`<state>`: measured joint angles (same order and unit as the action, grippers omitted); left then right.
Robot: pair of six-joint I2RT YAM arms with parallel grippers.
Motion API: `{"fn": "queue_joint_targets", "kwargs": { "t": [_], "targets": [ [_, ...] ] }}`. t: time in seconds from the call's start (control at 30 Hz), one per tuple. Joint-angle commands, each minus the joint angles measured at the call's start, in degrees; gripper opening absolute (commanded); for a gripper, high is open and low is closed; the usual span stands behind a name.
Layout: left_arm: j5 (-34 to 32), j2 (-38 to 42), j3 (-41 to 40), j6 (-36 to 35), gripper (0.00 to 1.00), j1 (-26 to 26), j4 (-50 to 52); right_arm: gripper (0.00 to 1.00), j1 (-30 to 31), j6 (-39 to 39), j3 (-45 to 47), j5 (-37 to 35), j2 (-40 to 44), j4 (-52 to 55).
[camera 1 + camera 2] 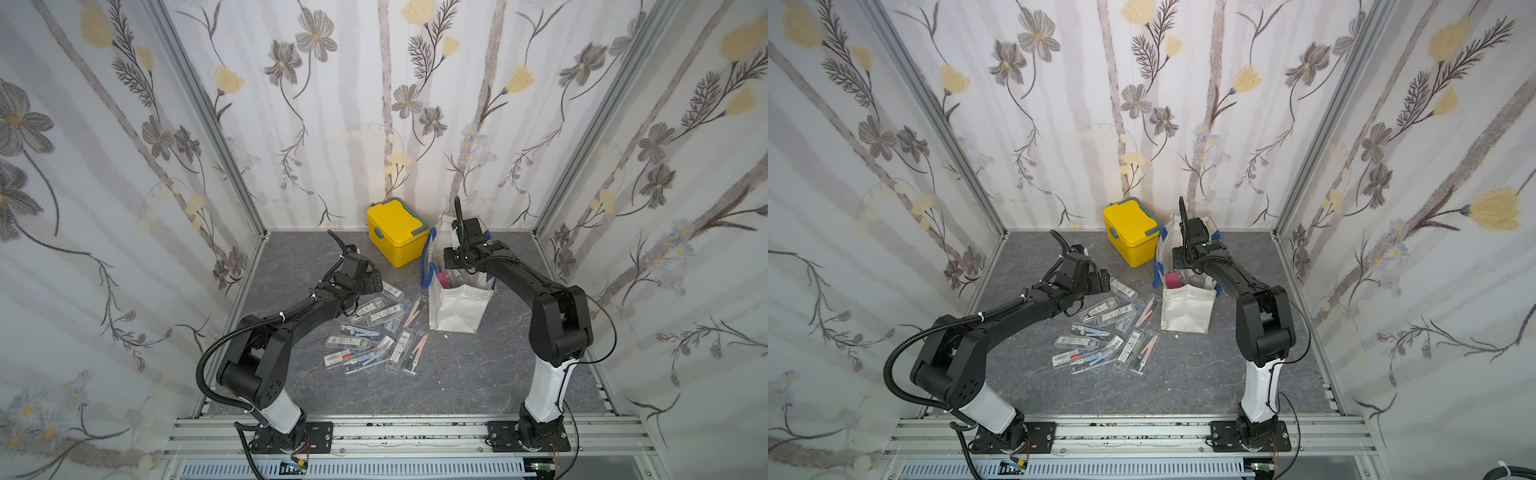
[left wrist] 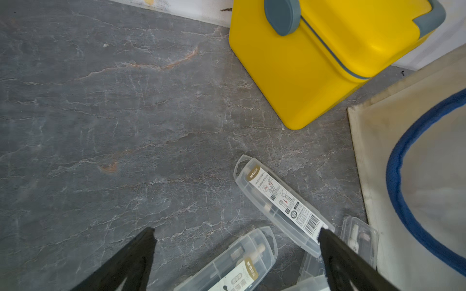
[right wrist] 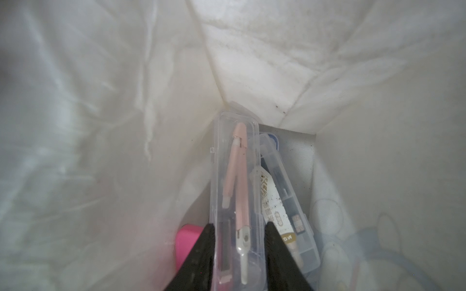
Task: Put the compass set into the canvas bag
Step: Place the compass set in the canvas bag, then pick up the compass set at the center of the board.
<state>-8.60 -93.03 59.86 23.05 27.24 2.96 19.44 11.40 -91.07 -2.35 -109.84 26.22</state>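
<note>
Left gripper (image 2: 237,230) hangs spread wide above many loose cases (image 1: 348,342) — all yet to pack. Inside the canvas bag (image 1: 457,309), the right gripper (image 3: 239,224) flanks a compass set (image 3: 237,176) (pinching or freed, I cannot tell) beside another case.

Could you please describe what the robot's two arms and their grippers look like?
Both the left arm and right arm are black, boxy-jointed, with a white lower segment. A ribbed black hose loops off the left arm; a thin black cable trails the right. The left gripper and right gripper have black, tapering fingers.
</note>
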Motion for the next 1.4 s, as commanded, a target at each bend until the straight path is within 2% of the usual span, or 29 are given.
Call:
{"fn": "queue_joint_targets", "kwargs": {
  "t": [0.0,0.37,0.53,0.67,0.73,0.83,0.93,1.07,1.17,1.37],
  "targets": [
    [-0.26,1.31,-1.22,1.30,1.00,0.09,-2.84,0.39,-0.17,-1.16,-0.60,0.97,2.28,-0.70],
    [-0.39,14.41,-14.17,1.03,1.00,-0.08,-18.67,0.46,1.14,-7.54,-0.12,4.16,13.30,-4.28],
    [-0.45,20.49,-19.87,1.02,1.00,-0.80,-23.48,0.48,6.51,-15.13,3.92,3.12,20.02,-9.95],
    [0.87,25.24,-24.65,3.30,1.00,-3.37,-26.79,0.55,13.56,-24.29,7.48,3.75,22.80,-13.23],
    [2.15,26.89,-26.25,5.84,1.00,-5.79,-26.79,0.59,16.62,-28.26,8.66,5.66,22.75,-13.21],
    [6.07,28.62,-27.88,10.77,1.00,-10.86,-25.63,0.72,21.02,-35.22,10.84,8.80,21.30,-12.14],
    [9.50,29.98,-29.45,12.88,1.00,-14.28,-25.28,0.77,24.95,-40.64,11.44,11.79,18.83,-8.94],
    [12.15,31.96,-31.18,13.05,1.00,-16.18,-26.34,0.80,29.17,-48.16,12.31,19.22,12.97,-3.54],
    [13.33,33.65,-33.03,14.15,1.00,-17.50,-28.12,0.82,32.23,-54.55,15.39,20.74,11.01,-2.94],
    [13.58,35.20,-34.76,14.58,1.00,-18.69,-28.47,0.83,34.97,-56.86,17.75,23.75,7.55,-4.13]
  ]
}}
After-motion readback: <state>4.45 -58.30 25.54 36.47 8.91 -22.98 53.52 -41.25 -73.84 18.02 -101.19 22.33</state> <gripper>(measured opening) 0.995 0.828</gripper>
